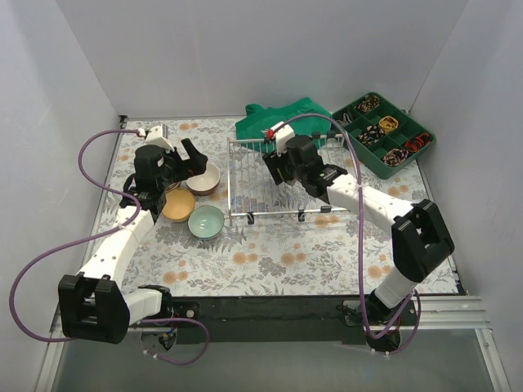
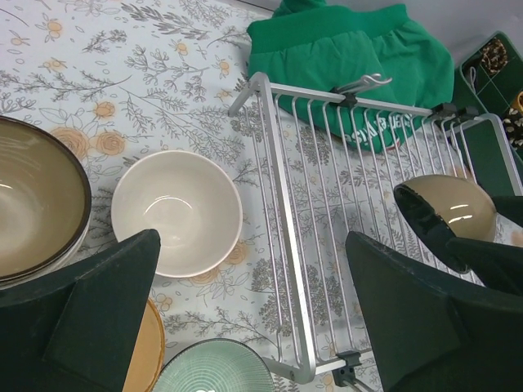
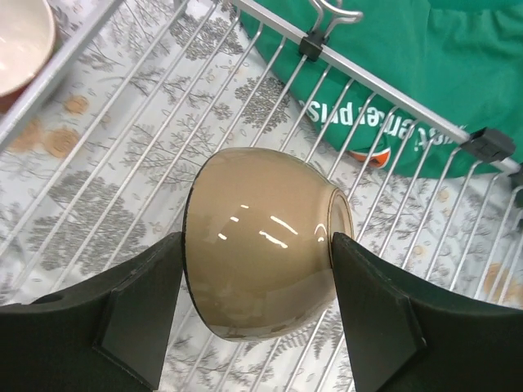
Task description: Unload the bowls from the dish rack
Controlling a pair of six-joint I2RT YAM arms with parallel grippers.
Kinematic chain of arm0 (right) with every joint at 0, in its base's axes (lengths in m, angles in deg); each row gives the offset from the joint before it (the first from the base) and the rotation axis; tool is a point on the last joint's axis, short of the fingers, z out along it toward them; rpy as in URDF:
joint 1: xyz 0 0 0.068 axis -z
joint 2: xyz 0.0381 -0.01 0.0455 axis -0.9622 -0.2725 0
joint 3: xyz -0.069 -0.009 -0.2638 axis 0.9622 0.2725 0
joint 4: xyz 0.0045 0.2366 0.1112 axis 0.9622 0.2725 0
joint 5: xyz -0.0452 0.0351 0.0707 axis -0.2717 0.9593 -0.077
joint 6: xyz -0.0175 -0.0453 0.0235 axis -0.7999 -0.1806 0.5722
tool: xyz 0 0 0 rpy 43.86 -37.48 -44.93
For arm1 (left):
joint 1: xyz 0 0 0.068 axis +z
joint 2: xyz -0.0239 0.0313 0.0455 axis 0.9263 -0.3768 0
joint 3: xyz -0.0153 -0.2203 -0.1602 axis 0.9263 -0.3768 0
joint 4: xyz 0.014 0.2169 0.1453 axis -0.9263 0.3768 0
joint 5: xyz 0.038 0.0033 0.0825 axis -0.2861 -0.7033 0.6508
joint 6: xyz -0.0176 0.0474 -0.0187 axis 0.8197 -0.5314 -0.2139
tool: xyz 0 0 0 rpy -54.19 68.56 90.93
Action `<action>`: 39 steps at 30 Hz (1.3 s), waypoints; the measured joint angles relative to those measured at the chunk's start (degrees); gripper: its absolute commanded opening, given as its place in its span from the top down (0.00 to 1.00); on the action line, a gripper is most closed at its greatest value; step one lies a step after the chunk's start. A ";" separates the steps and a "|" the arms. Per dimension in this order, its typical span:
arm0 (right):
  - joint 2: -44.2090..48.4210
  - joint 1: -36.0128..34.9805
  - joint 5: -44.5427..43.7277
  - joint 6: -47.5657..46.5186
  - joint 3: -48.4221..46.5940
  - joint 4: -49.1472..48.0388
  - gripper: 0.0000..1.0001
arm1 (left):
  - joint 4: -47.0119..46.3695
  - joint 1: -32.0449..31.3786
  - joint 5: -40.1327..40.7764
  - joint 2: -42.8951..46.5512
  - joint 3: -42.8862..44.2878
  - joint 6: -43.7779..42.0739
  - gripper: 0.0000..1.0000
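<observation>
Right gripper (image 3: 257, 241) is clamped on the tan bowl (image 3: 261, 273). The bowl lies on its side straight between the fingers, dark rim against one and foot ring against the other, so its axis runs finger to finger. Beneath the hand are the wires of the dish rack (image 3: 384, 84); whether the bowl rests on them I cannot tell. Left gripper (image 2: 252, 245), fingers apart, hangs beyond the rack's edge over the white bowl (image 2: 176, 211). The right arm is nearer.

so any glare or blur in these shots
Right wrist: small white glints on the tan bowl, itself sharp; the right fingers beside it are dark, with little detail. Left wrist: the left fingers are equally dark, the white bowl evenly lit. Top view: soft, even light, faint shadows.
</observation>
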 measured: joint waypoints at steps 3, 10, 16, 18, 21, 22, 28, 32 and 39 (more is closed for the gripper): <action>1.62 1.77 3.02 4.79 0.09 0.90 0.96 | -0.44 0.00 -1.40 -0.68 -0.17 0.02 0.02; 5.75 5.97 9.25 14.12 2.51 1.55 0.96 | -2.21 -0.42 -5.57 -3.02 -1.38 0.31 0.02; 8.72 7.37 13.31 19.76 4.76 1.99 0.96 | -4.74 -4.31 -8.46 -3.34 -2.25 0.72 0.02; 9.99 7.37 14.97 21.42 6.10 1.70 0.96 | -6.34 -6.54 -8.70 -3.34 -2.95 0.96 0.02; 11.85 7.37 17.55 23.82 8.33 1.07 0.95 | -9.25 -10.05 -8.63 -3.34 -4.72 1.86 0.02; 12.48 7.37 18.43 24.65 9.03 0.83 0.95 | -10.01 -11.15 -8.63 -3.39 -5.31 2.32 0.02; 15.32 7.37 22.77 28.41 11.72 -0.98 0.95 | -16.59 -15.63 -8.33 -4.52 -8.72 5.27 0.02; 16.68 7.39 24.63 30.34 12.98 -2.78 0.95 | -21.18 -17.62 -7.78 -6.71 -10.34 6.10 0.02; 18.45 7.56 27.71 32.94 13.94 -5.18 0.95 | -28.68 -19.41 -8.57 -11.41 -11.39 5.40 0.11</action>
